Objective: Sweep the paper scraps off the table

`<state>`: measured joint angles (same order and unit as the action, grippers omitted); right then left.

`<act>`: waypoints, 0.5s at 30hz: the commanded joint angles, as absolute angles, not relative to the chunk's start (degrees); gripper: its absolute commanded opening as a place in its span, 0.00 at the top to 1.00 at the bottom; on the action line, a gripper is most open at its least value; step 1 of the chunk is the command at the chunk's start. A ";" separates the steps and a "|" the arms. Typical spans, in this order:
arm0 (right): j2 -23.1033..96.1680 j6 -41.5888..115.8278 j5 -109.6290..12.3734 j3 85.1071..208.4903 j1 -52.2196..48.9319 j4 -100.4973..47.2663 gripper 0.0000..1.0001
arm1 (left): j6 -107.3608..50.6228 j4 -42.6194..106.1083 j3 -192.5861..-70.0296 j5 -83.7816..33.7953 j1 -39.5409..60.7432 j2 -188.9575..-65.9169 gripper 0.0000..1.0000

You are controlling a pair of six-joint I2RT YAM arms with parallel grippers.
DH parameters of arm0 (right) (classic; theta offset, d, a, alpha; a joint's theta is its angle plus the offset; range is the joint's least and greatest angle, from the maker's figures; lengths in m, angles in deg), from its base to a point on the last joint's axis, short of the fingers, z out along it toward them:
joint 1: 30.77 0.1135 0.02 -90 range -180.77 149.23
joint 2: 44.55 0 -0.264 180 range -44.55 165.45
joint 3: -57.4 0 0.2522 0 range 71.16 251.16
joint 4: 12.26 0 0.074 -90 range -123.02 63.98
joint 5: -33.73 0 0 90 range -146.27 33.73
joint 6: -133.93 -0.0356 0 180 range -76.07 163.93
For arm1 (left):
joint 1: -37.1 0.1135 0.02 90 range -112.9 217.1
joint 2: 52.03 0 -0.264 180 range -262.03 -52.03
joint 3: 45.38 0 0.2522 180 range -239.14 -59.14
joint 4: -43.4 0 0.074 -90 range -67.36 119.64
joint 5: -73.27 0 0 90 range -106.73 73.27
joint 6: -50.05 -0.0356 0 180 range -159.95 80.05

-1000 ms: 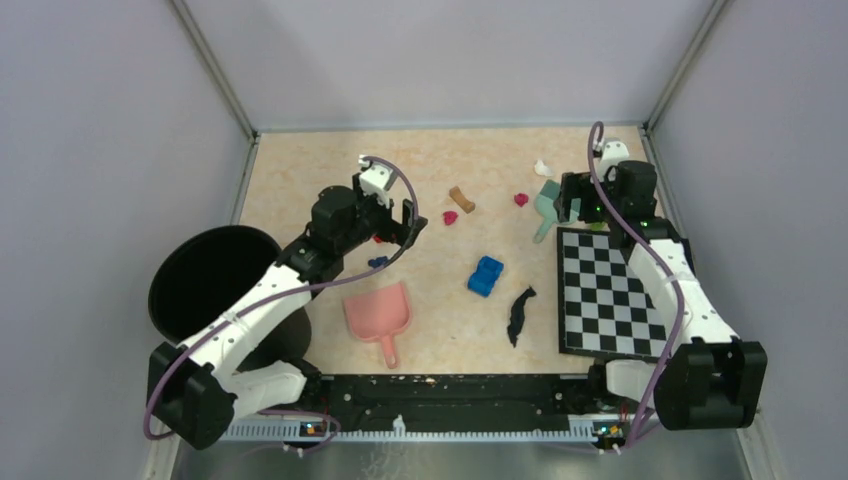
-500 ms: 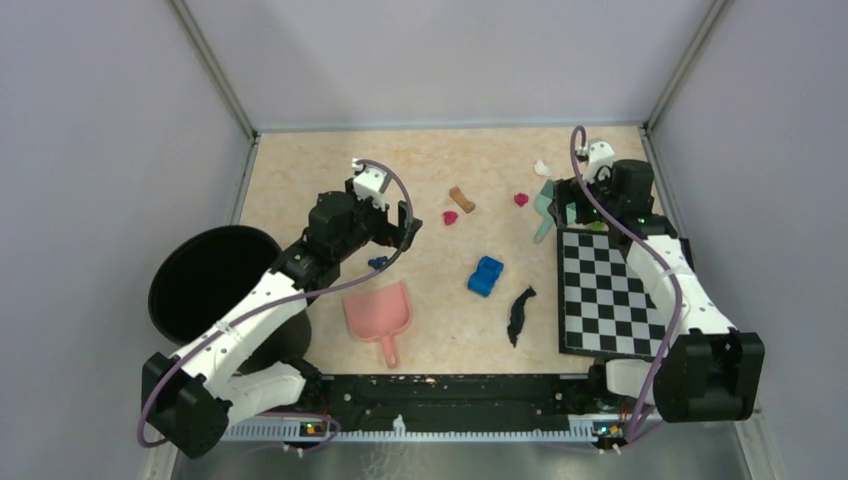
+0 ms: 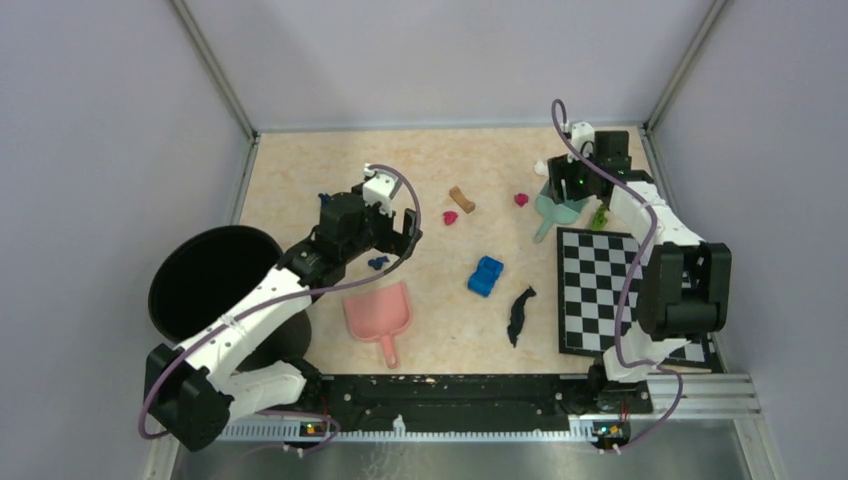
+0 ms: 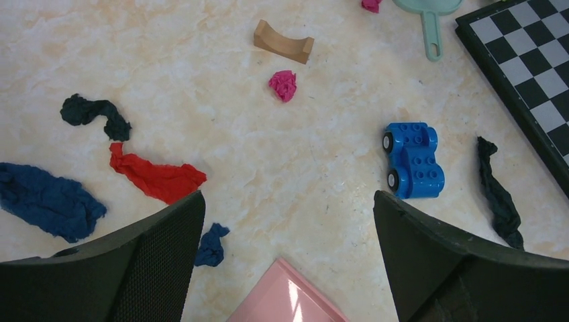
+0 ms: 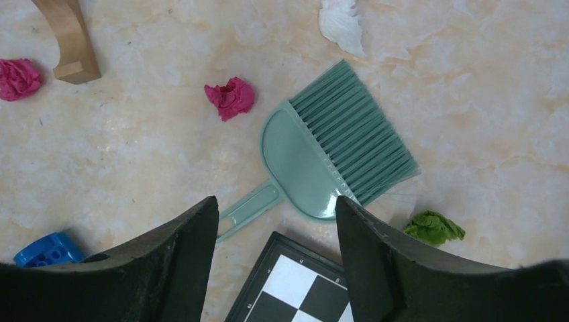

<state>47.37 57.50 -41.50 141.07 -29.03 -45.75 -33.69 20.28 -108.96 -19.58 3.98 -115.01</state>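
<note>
Paper scraps lie across the table (image 3: pixel 300 170). The left wrist view shows a red one (image 4: pixel 158 178), a black one (image 4: pixel 94 114), a large dark blue one (image 4: pixel 47 201), a small dark blue one (image 4: pixel 212 245), a magenta one (image 4: pixel 283 85) and a long black one (image 4: pixel 498 194). The right wrist view shows a magenta one (image 5: pixel 230 98), a white one (image 5: pixel 341 25) and a green one (image 5: pixel 434 228). My left gripper (image 4: pixel 287 201) is open and empty above the pink dustpan's (image 3: pixel 380 312) far edge. My right gripper (image 5: pixel 276 201) is open and empty above the green brush (image 5: pixel 322 154).
A blue toy car (image 3: pixel 486 275) sits mid-table. A wooden arch block (image 3: pixel 460 199) lies further back. The chequered board (image 3: pixel 610 295) lies at the right, its corner by the brush. A black bin (image 3: pixel 205 280) stands at the left edge.
My right gripper has moved towards the far side and left, from beside the board to over the brush. My left gripper has shifted slightly. No object has moved.
</note>
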 commanded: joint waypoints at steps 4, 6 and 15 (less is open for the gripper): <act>54.21 58.30 -41.33 146.67 -27.57 -45.12 0.44 | -38.00 21.10 -113.05 -15.68 2.98 -114.03 0.01; 55.78 57.12 -41.63 145.63 -26.68 -43.47 0.47 | -37.13 21.35 -113.36 -15.94 2.84 -114.66 0.01; 61.53 61.33 -47.04 146.77 -20.58 -43.02 0.57 | -43.48 35.70 -102.76 -4.35 2.89 -111.15 0.01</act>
<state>60.66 59.44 -45.31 144.13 -22.02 -45.11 -38.17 26.33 -105.60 -8.07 2.99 -113.61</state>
